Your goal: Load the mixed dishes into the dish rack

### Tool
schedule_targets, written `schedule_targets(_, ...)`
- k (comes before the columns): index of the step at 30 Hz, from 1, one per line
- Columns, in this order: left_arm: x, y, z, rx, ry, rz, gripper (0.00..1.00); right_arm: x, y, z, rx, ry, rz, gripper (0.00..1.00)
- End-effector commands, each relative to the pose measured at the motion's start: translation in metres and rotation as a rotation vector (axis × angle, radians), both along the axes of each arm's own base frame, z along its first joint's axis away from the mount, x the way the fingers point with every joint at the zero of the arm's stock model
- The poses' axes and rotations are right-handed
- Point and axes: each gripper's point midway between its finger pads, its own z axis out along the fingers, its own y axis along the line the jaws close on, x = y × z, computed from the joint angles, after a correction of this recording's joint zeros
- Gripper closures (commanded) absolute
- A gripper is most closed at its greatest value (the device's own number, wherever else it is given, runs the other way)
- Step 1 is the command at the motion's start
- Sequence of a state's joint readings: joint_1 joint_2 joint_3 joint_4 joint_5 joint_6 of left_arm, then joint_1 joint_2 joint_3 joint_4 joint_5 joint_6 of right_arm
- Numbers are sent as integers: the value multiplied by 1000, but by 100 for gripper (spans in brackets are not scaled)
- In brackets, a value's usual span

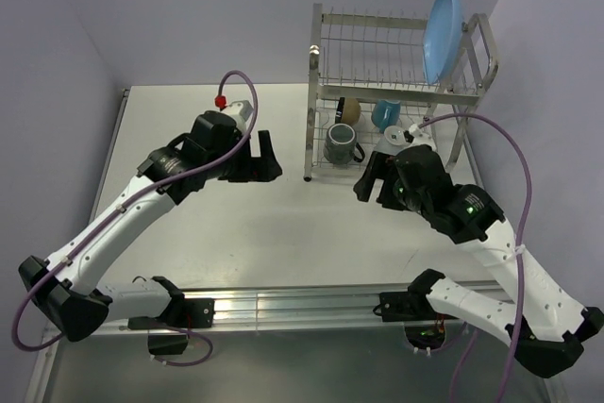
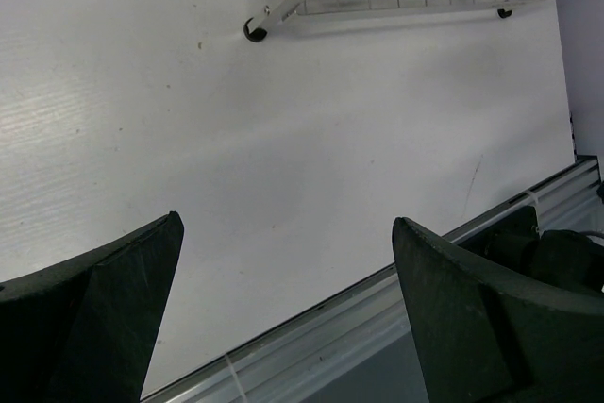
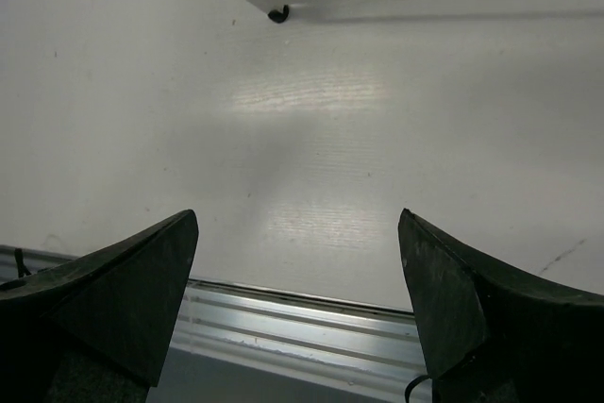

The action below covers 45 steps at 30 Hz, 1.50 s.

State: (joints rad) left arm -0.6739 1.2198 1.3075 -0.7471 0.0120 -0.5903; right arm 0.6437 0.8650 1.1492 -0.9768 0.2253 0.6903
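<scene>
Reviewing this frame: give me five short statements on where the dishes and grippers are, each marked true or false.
1. The light blue plate stands in the upper tier of the dish rack. True.
2. The dark grey mug lies outside the rack. False: it sits in the rack's lower tier.
3. The left gripper is open and holds nothing. True.
4. The right gripper is shut on a white mug. False: it is open and empty, above the table surface.
5. The light blue mug is in the lower tier. True.
</scene>
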Motion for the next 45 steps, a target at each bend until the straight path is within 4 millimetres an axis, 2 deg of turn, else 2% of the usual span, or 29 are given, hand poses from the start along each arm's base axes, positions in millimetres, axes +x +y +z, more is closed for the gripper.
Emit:
schedule_targets(1,-2,-10,-8,-42,62,-34,1,5,25,-2,97,7,38,6)
schedule_targets(4,-7,-18,-22,-40,133,-72,1,8,30,-16,91,40,44,5)
schedule_targets(9,-12,-23,-42,-12,224,-110,1,25,38,-33,42,65,48,4)
schedule_targets(14,-15,-22,-51,2,258,-116,1,37,46,-46,5,81,68,4)
schedule_targets(21,-24,-18,-71,22,307,-125,1,28,58,-105,37,250,88,4)
schedule_targets(24,-25,-15,-74,24,312,-125,1,21,64,-119,71,299,98,4)
schedule_targets(31,-26,-12,-73,10,290,-126,1,17,71,-121,138,295,102,5)
schedule_targets(33,-25,-14,-64,-27,253,-137,1,13,72,-123,166,297,102,5)
schedule_targets(34,-27,-14,-65,-36,244,-139,1,14,74,-115,196,256,109,5)
schedule_targets(35,-28,-14,-61,-54,226,-138,1,10,71,-120,202,254,102,5)
schedule_targets(36,-26,-14,-47,-93,168,-137,1,10,70,-117,215,233,95,5)
schedule_targets(37,-27,-11,-51,-100,160,-125,1,11,69,-105,250,177,98,5)
schedule_targets(39,-32,-6,-31,-170,85,-102,1,10,62,-103,267,131,71,5)
schedule_targets(40,-32,-5,-36,-206,68,-73,1,11,61,-87,311,57,75,5)
schedule_targets(41,-39,0,-21,-266,12,-60,1,8,59,-91,321,39,77,5)
schedule_targets(42,-41,2,-20,-303,-9,-45,1,7,56,-80,355,-19,81,5)
schedule_targets(43,-43,1,-36,-354,5,-20,1,7,55,-84,368,-45,82,5)
schedule_targets(44,-50,4,-30,-415,-29,-18,1,7,55,-85,379,-67,85,5)
schedule_targets(45,-54,4,-33,-459,-39,-20,1,7,55,-86,382,-94,100,5)
